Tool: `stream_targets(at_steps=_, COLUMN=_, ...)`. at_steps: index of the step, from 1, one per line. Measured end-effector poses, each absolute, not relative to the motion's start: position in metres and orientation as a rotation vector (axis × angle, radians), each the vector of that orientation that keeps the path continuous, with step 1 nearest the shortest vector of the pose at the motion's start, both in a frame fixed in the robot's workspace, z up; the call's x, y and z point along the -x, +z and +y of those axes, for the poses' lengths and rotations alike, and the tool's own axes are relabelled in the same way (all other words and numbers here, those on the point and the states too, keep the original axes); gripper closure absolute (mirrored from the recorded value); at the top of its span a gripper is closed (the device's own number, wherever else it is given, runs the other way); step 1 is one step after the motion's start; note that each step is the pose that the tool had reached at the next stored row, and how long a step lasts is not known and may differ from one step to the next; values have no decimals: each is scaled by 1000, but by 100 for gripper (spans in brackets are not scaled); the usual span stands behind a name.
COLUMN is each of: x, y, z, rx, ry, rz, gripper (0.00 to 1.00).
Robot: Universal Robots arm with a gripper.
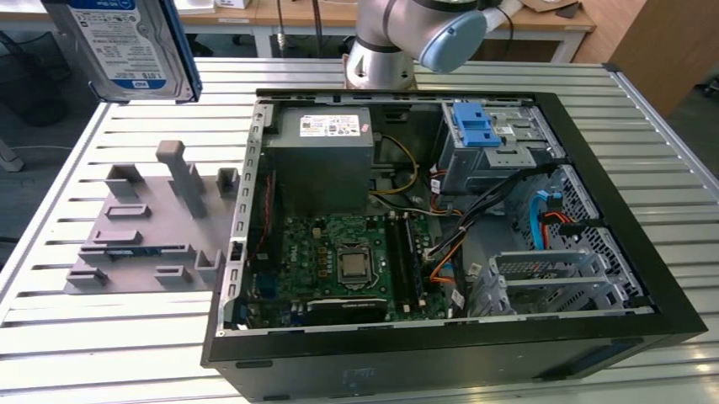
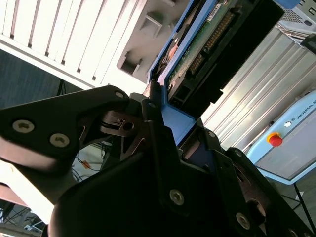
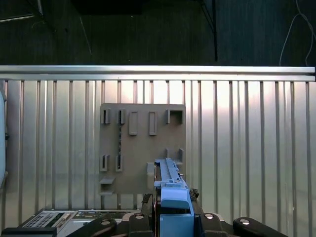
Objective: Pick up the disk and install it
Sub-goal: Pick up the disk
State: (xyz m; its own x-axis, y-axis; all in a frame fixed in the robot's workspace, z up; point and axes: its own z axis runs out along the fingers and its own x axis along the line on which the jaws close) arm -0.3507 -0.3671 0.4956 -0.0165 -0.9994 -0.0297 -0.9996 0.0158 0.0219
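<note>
One disk (image 1: 126, 50), and it's up in the air at the exterior view's far left, well apart from the open computer case (image 1: 450, 370) and over the side of the slatted table (image 1: 113, 337) where the grey fixture plate (image 1: 141, 227) sits. In the second wrist view the gripper (image 2: 165, 111) is clamped on the disk's blue carrier bracket (image 2: 177, 123), holding it by one end. In the first wrist view the bracket's edge hangs right above the fixture plate. The worry: that plastic end-grip could let the drive tilt or slip.
</note>
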Motion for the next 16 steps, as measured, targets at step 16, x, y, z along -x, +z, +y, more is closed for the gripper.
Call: stream_targets(at_steps=16, x=337, y=496, z=-367, rx=2199, ry=57, rz=2235, gripper=64)
